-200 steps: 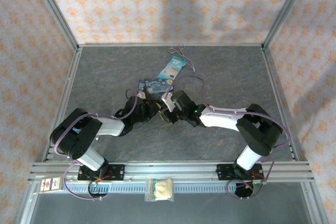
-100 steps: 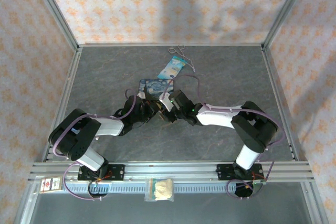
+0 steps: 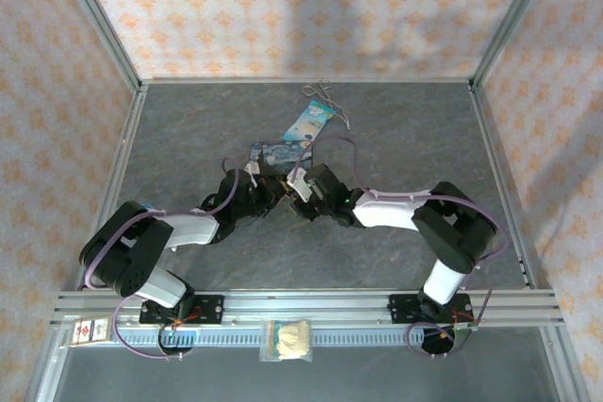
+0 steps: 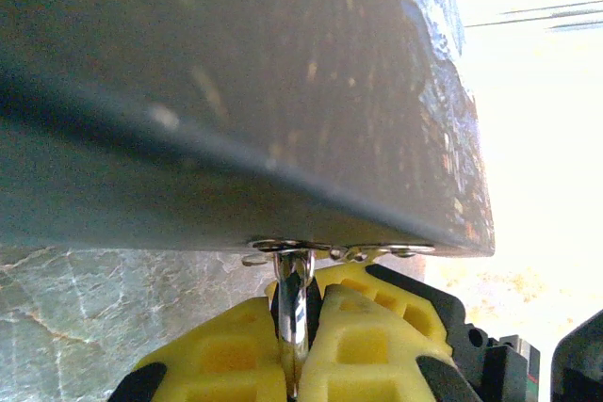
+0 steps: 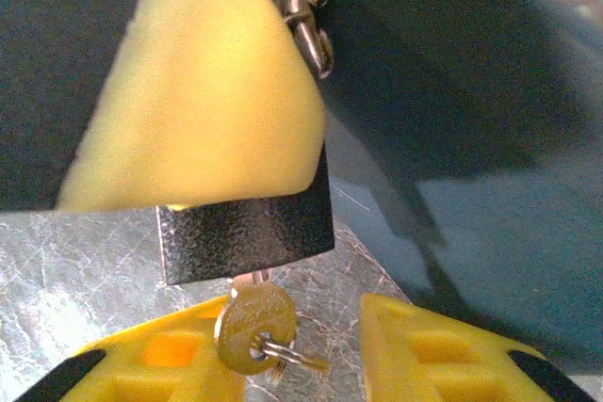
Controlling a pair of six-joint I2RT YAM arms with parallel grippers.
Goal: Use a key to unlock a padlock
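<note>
The small padlock (image 5: 247, 234) has a dark, speckled body, and its silvery shackle (image 4: 294, 303) runs up to the metal loops on the edge of the blue painted tin (image 3: 274, 153). My left gripper (image 4: 294, 345) is shut on the shackle, and one of its yellow fingers (image 5: 207, 91) covers the top of the padlock. The pale key (image 5: 254, 319) is in the underside of the padlock, with a small ring through its head. My right gripper (image 5: 292, 369) is open just below the key, which hangs close to the left finger. Both grippers meet in front of the tin (image 3: 287, 193).
A light-blue card tag (image 3: 311, 124) with a string lies behind the tin. A small bag (image 3: 285, 338) and a card (image 3: 89, 330) lie on the front rail. Metal frame posts and patterned walls enclose the grey table (image 3: 188, 129).
Both arms have crept a little to the left and toward the tin. The left arm's elbow has sunk lower and further left. The grippers stay together at the padlock.
</note>
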